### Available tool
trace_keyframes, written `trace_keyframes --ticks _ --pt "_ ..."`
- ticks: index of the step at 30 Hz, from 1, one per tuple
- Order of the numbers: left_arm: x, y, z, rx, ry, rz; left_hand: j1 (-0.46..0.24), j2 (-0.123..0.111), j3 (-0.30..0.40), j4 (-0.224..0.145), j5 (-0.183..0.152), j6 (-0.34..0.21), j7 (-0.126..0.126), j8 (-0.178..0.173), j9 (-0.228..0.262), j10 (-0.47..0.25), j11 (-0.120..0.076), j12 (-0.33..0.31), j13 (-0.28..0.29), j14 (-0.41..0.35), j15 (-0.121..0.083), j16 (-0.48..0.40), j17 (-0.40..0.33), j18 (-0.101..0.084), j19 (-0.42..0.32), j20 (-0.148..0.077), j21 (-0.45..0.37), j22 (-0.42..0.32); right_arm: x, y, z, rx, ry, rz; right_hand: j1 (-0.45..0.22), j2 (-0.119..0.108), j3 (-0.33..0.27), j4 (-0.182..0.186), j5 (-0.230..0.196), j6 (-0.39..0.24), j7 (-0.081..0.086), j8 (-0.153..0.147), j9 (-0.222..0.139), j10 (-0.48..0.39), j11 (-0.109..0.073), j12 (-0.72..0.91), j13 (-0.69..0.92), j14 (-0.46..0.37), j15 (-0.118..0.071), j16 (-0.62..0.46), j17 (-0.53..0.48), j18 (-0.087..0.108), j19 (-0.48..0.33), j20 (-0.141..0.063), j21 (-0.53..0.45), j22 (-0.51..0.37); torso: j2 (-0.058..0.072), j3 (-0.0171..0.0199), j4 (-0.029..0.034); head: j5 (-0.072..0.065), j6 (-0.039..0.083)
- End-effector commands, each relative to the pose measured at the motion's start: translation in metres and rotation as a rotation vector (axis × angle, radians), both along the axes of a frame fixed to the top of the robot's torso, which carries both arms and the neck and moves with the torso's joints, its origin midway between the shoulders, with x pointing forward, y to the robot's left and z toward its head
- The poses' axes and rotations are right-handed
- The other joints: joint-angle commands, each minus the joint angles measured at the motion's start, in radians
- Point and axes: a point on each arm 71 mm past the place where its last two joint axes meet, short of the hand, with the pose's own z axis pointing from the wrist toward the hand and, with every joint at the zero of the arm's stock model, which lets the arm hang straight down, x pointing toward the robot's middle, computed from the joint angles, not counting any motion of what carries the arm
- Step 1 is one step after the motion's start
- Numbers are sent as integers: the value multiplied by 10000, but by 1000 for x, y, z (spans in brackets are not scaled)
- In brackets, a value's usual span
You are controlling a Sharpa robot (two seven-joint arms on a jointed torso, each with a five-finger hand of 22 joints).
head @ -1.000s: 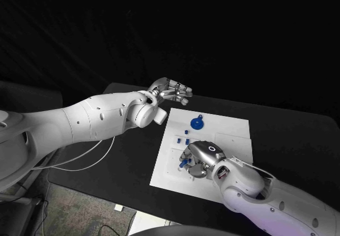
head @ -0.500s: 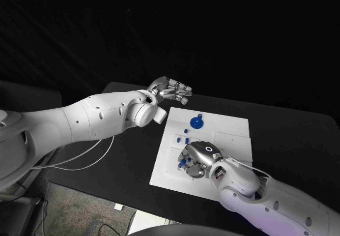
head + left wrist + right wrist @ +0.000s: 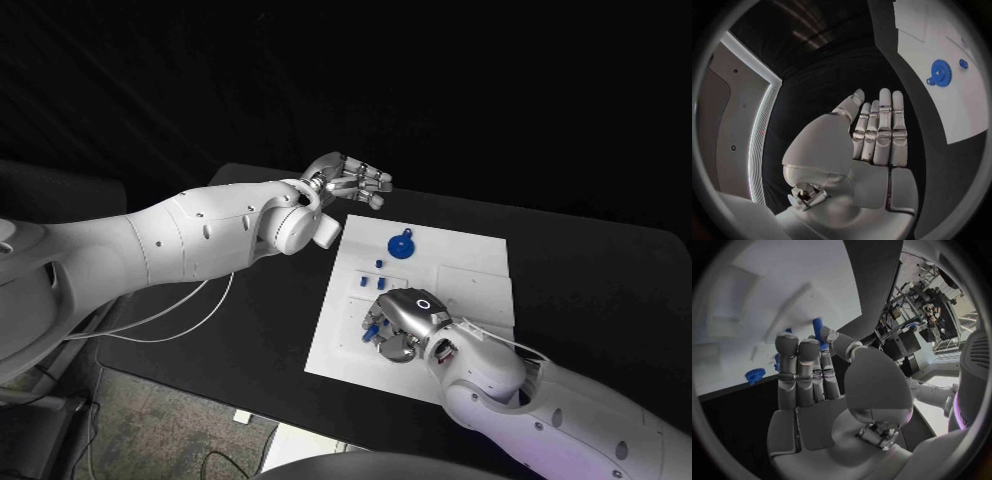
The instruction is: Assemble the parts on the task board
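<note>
The black table [image 3: 606, 270] carries the white task board [image 3: 462, 270] at its middle. The left hand [image 3: 351, 183] hangs just beyond the board's far left corner, off the board, fingers straight and pressed together, holding nothing. The right hand [image 3: 401, 325] works low over the board's near left part, fingertips curled down among small blue parts [image 3: 375, 328]; whether it pinches one I cannot tell. A blue gear [image 3: 401, 247] lies near the board's far edge. The risk: crowded fingers could knock neighbouring parts loose, or a poor pinch drop one.
</note>
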Motion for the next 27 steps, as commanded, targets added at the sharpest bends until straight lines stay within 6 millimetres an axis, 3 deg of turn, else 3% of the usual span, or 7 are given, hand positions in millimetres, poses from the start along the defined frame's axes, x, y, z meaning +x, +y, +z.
trace_keyframes --ticks 1,27 --pt "0 -3 1 -118 -3 -157 -45 -59 32 33 18 -54 19 -11 -5 -67 22 0 2 -21 55 -47 1 54 -59 7 -39 1 -1 1 -2 -108 -90 61 -22 81 65 22 58 74 18 33 12 452 -322 33 16 7 -57 -14 9 108 421 -73 1 13 1 10 8 5 -14" --pt "0 -3 0 -113 47 -185 -60 -56 22 62 16 -73 22 -11 -4 -82 24 1 2 -28 60 -47 2 53 -52 15 -44 -64 0 2 -10 -365 -144 -117 -35 66 100 -3 54 81 16 33 13 456 -322 33 16 9 -59 -24 21 100 425 -81 -5 69 -4 -10 -2 -30 -98"
